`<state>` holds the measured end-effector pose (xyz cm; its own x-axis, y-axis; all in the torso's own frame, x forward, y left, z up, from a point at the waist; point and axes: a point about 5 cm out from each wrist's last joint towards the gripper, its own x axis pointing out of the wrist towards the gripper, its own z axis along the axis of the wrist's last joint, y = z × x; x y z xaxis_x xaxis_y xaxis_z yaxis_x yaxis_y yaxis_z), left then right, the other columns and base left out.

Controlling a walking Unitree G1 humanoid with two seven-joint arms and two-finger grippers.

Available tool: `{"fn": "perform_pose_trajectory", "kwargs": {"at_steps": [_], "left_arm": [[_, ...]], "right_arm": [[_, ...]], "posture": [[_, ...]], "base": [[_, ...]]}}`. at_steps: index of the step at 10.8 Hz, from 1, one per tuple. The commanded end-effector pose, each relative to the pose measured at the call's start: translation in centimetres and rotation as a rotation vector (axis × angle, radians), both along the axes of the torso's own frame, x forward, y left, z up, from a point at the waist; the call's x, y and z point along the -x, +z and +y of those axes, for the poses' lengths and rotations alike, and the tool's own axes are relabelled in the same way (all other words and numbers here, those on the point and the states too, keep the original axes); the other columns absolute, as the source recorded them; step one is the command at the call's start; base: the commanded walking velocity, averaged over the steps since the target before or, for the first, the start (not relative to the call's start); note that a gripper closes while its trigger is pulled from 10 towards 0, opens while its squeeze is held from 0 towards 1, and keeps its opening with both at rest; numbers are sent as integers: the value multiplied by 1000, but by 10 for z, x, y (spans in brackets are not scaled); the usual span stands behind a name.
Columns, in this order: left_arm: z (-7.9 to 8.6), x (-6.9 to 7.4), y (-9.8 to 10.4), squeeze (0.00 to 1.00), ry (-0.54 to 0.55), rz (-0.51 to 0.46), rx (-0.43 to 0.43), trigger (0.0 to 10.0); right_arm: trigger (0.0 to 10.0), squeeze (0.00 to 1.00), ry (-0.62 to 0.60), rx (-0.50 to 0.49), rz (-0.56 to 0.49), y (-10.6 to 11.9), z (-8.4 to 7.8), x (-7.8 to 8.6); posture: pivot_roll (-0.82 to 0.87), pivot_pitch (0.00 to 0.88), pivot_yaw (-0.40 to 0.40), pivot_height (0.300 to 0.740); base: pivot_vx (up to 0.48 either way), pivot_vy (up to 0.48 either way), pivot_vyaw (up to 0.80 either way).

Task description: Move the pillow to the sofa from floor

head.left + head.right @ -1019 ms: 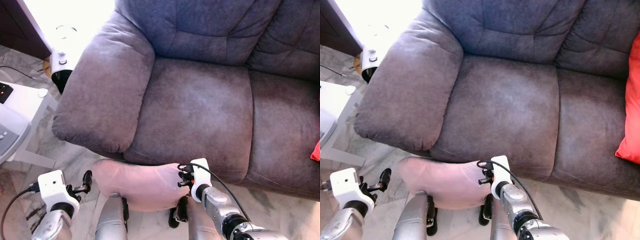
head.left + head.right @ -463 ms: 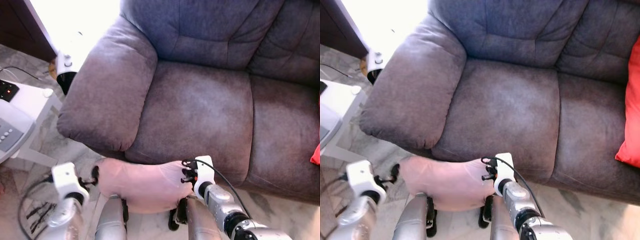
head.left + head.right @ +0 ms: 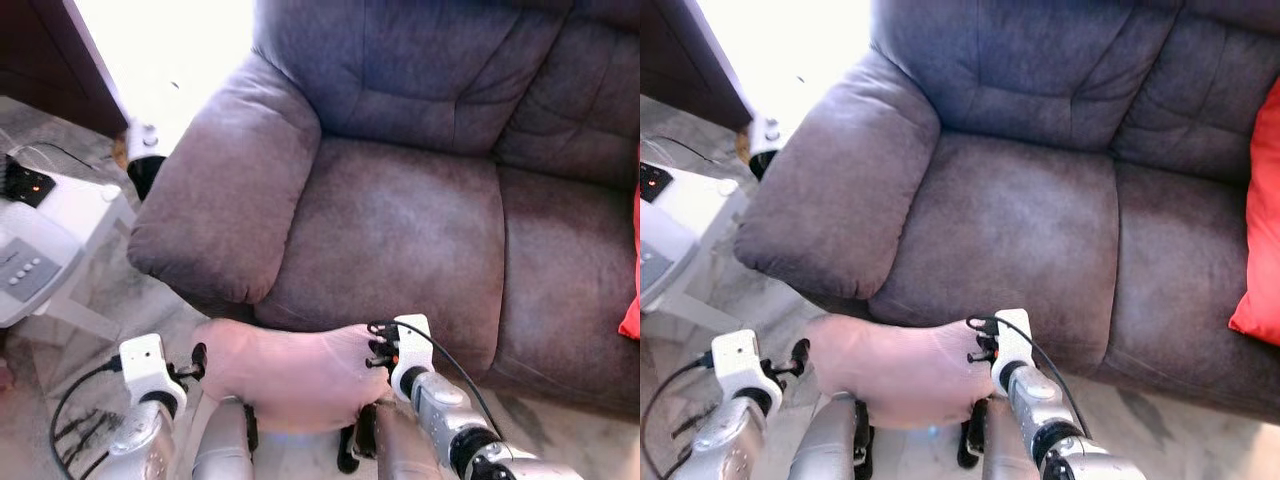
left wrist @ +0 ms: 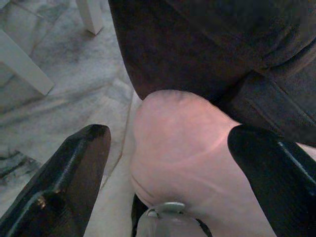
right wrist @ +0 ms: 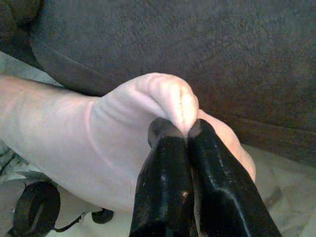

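Down at the robot's feet, the soft pale pink pillow (image 3: 285,375) rests across its silver legs (image 3: 222,455), just in front of the sofa's lower edge and not yet on the seat. The right hand (image 5: 180,136) has its two black fingers pinched tight on a fold of fabric at the pillow's right end, so that end is held. The left hand (image 4: 168,163) stands wide, one finger on either side of the pillow's rounded left corner with bare cloth between them and no squeeze yet; from the head it shows at the pillow's left tip (image 3: 197,360). A second ago that hand was off to the side, apart from the pillow, and half a second ago it had just reached the corner, whereas now it straddles it. My reading is that the two-handed grasp is one closing away from complete, and lifting should wait until then, since a pillow carried by one pinched fold would sag and might slip. Beyond the pillow, the wide grey-brown suede sofa (image 3: 1010,230) offers a bare seat cushion directly ahead, the obvious landing place, with its plump armrest (image 3: 235,200) to the left. Further right a red cushion (image 3: 1260,230) leans at the far end of the sofa. Off to the left stands a small white surface (image 3: 60,235) on the marble floor (image 3: 130,300).
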<state>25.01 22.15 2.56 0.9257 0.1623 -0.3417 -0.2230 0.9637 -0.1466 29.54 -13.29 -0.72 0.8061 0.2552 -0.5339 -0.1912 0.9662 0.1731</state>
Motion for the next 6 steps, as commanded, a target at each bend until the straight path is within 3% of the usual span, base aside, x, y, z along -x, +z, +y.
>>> {"fn": "perform_pose_trajectory", "kwargs": {"at_steps": [1, 6], "left_arm": [[0, 8, -11, 0, 0, 44, -1, 10000], [1, 8, -18, 0, 23, 41, 0, 10000]], "right_arm": [[10000, 0, -125, 3, -170, 29, -27, -24], [10000, 0, -143, 37, -163, 30, -34, -25]], "posture": [[187, 143, -92, 701], [189, 147, -111, 721]], "base": [[0, 0, 0], [0, 0, 0]]}}
